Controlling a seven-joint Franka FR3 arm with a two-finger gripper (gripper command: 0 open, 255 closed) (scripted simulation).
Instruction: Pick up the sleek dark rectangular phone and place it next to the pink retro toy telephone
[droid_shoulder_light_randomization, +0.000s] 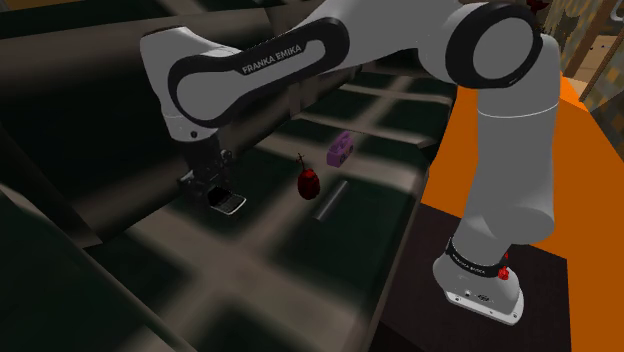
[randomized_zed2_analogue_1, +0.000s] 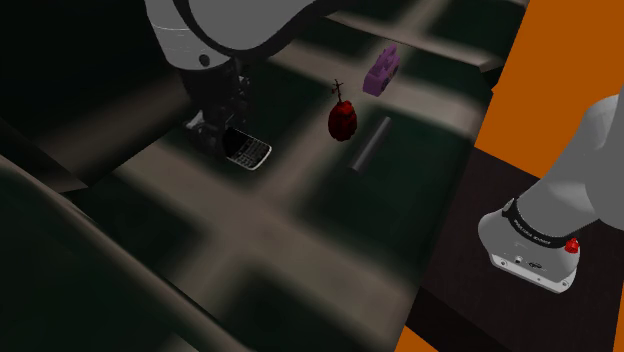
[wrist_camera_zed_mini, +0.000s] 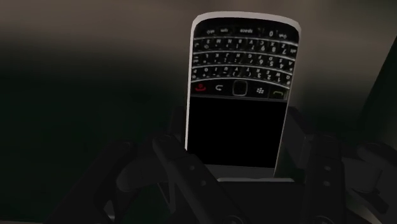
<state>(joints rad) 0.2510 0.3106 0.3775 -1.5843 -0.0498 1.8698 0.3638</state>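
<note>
Dark phone sits clasped by its screen end between the fingers of the gripper, as far as the dim wrist view shows. It is well apart from the pink toy telephone. Risk: with an end grip, the phone may pivot or slip in transit. Red round object and grey bar near the toy telephone could get clipped.

Dim renders, deep shadows, pale light streaks across the surface

Dark red round thing near a grey bar.
</note>
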